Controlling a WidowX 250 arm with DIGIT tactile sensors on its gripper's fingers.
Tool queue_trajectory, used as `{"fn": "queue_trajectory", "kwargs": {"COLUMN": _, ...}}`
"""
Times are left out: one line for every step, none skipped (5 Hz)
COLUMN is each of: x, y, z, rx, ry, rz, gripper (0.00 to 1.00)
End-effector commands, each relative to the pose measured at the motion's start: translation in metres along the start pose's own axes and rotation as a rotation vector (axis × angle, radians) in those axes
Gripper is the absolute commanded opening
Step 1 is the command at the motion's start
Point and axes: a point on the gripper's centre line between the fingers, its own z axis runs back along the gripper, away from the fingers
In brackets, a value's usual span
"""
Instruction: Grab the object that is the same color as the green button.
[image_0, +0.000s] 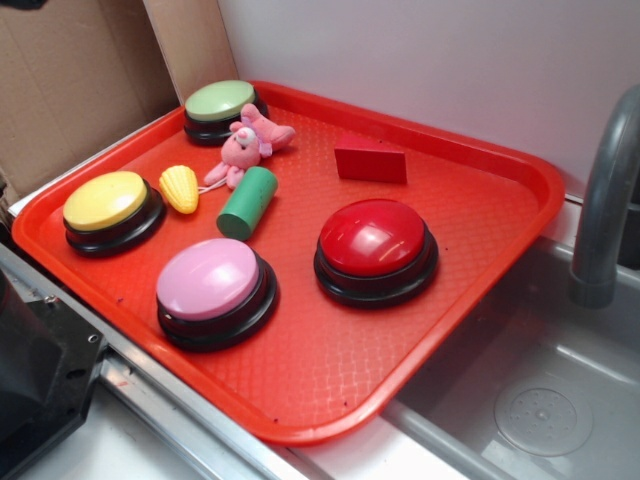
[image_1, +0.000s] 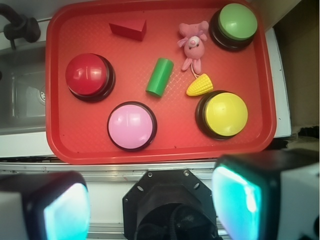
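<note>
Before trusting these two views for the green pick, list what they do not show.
- Gripper: the wrist view shows only blurred pads, cut by the bottom edge; the fingertips fall outside it, and the exterior view misses it.
- Green cylinder: its underside and far end are hidden by its own body.
- Green button: the pink plush covers part of its base in the exterior view.
- Faucet: cut by the right edge.

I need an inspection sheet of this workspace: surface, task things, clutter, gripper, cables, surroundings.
Surface: red tray on a counter.
Task things: green cylinder lying on its side mid-tray; green button in a tray corner.
Clutter: yellow button, pink button, red button, red wedge, pink plush, corn toy.
Gripper: gripper open, outside the tray, holding nothing.
Cables: nothing seen.
Surroundings: sink, faucet, cardboard.
</note>
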Motion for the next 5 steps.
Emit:
{"fn": "queue_trajectory", "kwargs": {"x": 0.000, "y": 0.000, "z": 0.000, "rx": 0.000, "ry": 0.000, "rz": 0.000, "gripper": 1.00}}
{"fn": "queue_trajectory", "kwargs": {"x": 0.014, "y": 0.007, "z": -0.009, "rx": -0.013, "ry": -0.007, "rz": 0.176, "gripper": 1.00}}
{"fn": "queue_trajectory", "kwargs": {"x": 0.030, "y": 0.009, "z": -0.031, "rx": 0.026, "ry": -0.006, "rz": 0.344, "gripper": 1.00}}
{"fn": "queue_trajectory", "kwargs": {"x": 0.043, "y": 0.015, "z": -0.061, "rx": 0.041, "ry": -0.042, "rz": 0.533, "gripper": 1.00}}
{"fn": "queue_trajectory", "kwargs": {"x": 0.056, "y": 0.017, "z": -0.089, "rx": 0.059, "ry": -0.064, "rz": 0.632, "gripper": 1.00}}
